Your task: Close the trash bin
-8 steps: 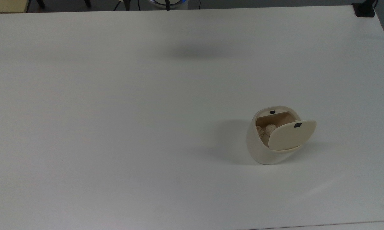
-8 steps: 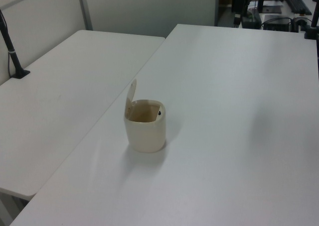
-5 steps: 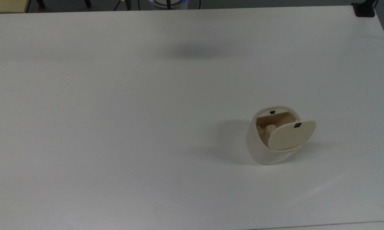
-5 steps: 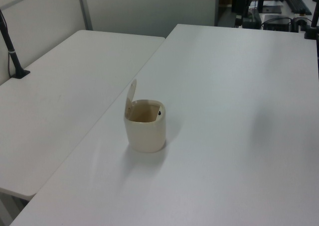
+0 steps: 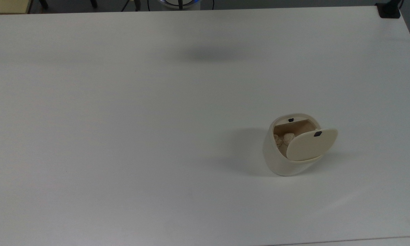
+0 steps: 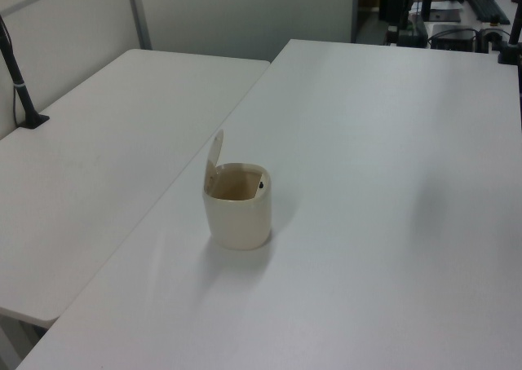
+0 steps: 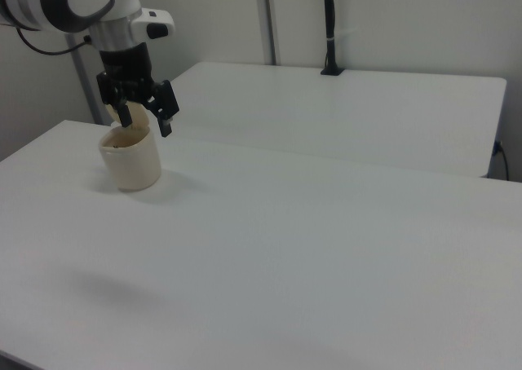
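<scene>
The trash bin (image 7: 130, 163) is sitting at the right view's far left of the table (image 7: 326, 248), lid (image 6: 214, 152) standing up; the gripper (image 7: 144, 117), fingers spread, is hanging in front of it, well nearer the camera.

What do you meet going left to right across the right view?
Trash bin with the robot's hand open in front of its upper part, then a long stretch of bare white table, with a black pole standing on the far table.
</scene>
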`<state>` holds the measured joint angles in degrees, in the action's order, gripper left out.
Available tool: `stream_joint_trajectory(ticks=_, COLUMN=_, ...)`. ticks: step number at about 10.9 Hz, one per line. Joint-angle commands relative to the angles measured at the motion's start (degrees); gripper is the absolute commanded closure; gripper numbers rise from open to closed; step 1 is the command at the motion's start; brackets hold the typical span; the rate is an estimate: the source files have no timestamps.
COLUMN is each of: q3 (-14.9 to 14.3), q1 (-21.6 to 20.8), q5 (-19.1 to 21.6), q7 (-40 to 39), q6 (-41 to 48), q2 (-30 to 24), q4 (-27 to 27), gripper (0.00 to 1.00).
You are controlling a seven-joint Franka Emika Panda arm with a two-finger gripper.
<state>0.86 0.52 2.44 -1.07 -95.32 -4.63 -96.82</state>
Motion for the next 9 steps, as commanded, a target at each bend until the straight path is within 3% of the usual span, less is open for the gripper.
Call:
stream_joint_trajectory(ticks=1, q3=0.0, q1=-0.6, q5=0.8, q7=-1.2, q6=0.3, q2=-0.3, q4=-0.8, gripper=0.00)
stream_joint_trajectory(ticks=3, q3=0.2, q1=-2.9, q5=0.1, q7=1.8, q6=-2.6, q2=0.9, q4=0.0, gripper=0.00)
stream_joint_trajectory(ticks=5, q3=0.2, q1=-6.1, q5=-3.0, q7=10.5, q6=-2.8, q2=4.5, q4=5.5, gripper=0.02)
stream_joint_trajectory(ticks=7, q3=0.2, q1=-9.8, q5=-2.5, q7=21.4, q6=-4.1, q2=9.8, q4=12.2, gripper=0.18)
stream_joint_trajectory(ticks=9, q3=0.1, q1=-14.3, q5=-2.6, q7=35.0, q6=-14.0, q2=13.2, q4=13.6, gripper=0.57)
